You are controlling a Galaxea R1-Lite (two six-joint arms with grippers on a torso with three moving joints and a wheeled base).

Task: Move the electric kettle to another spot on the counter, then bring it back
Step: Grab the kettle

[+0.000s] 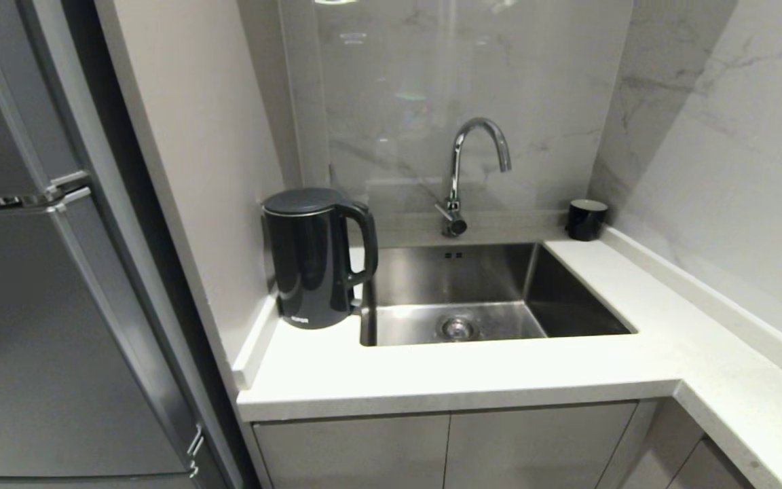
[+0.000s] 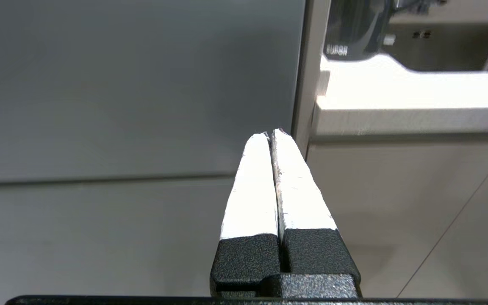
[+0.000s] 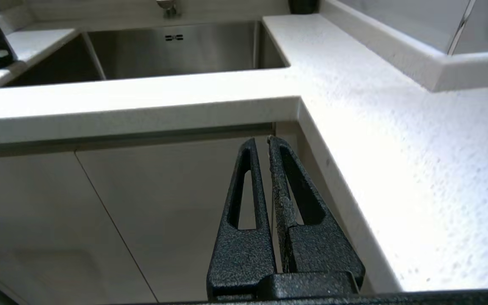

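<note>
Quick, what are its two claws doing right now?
Left gripper: closed, holding nothing.
Right gripper: closed, holding nothing.

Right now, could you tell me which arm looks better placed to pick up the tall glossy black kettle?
Probably the left. The tall glossy black kettle stands left of the steel sink, on the left end effector's side; the right end effector sits nearer the counter's inner corner.

Glossy black kettle (image 1: 311, 261); white speckled counter (image 1: 432, 373); black cup (image 1: 586, 219).
</note>
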